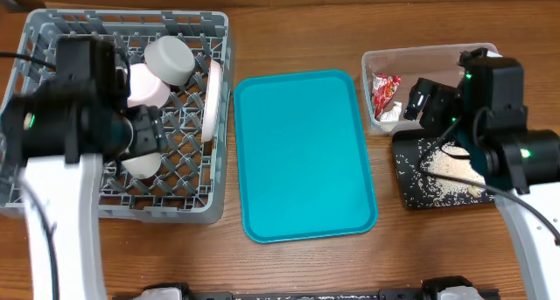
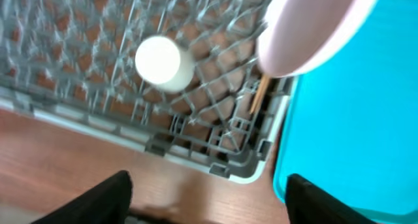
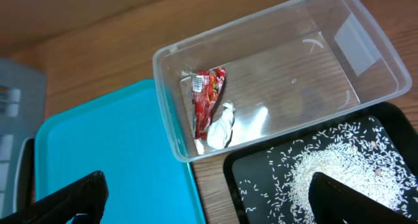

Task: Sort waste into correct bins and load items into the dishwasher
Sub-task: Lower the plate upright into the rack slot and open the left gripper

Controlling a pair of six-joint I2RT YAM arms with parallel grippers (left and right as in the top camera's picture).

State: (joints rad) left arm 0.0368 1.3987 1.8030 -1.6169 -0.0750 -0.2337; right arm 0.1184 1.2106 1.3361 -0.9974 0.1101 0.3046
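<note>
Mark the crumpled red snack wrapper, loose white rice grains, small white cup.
Crumpled red snack wrapper (image 3: 209, 96), right wrist view, foil middle.
Loose white rice grains (image 3: 330, 178), right wrist view, heap centre.
Small white cup (image 2: 160, 62), left wrist view, round face.

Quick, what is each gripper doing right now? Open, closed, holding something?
Left gripper: open, holding nothing.
Right gripper: open, holding nothing.
</note>
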